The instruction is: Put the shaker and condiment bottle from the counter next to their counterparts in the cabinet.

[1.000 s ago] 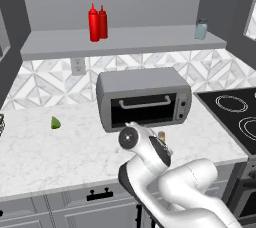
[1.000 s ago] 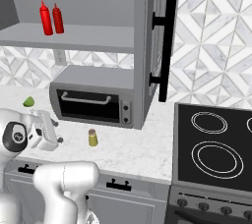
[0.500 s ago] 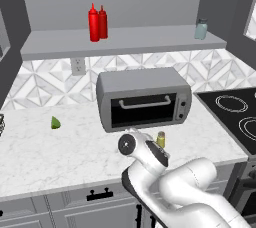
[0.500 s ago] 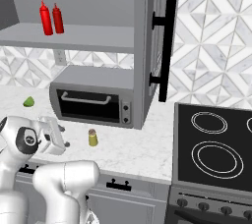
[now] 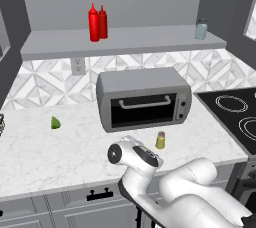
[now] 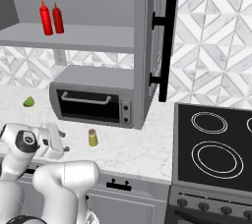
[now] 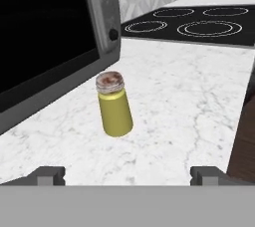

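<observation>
The olive-yellow shaker (image 7: 114, 104) stands upright on the marble counter (image 7: 189, 111), just in front of the toaster oven's right end (image 5: 160, 140) (image 6: 92, 137). My gripper (image 7: 127, 175) is open, low over the counter and aimed at the shaker, which sits a short way ahead between the lines of its two fingertips (image 7: 48, 174). In the right base view the gripper (image 6: 62, 141) is left of the shaker, not touching it. Two near-identical red squeeze bottles (image 5: 93, 22) (image 5: 102, 21) stand side by side on the cabinet shelf (image 5: 150, 39); which one is the condiment bottle I cannot tell. The pale teal-grey shaker (image 5: 201, 29) stands at the shelf's right end.
A grey toaster oven (image 5: 144, 99) sits at the back of the counter, close behind the shaker. A green lime (image 5: 55, 122) lies to the left. The black stove (image 6: 212, 144) borders the counter on the right. The open cabinet door (image 6: 158, 41) hangs above the counter's right end.
The hand has come down toward the counter and levelled off facing the olive shaker. Its jaws stayed open. The shaker and the shelf items have not moved.
</observation>
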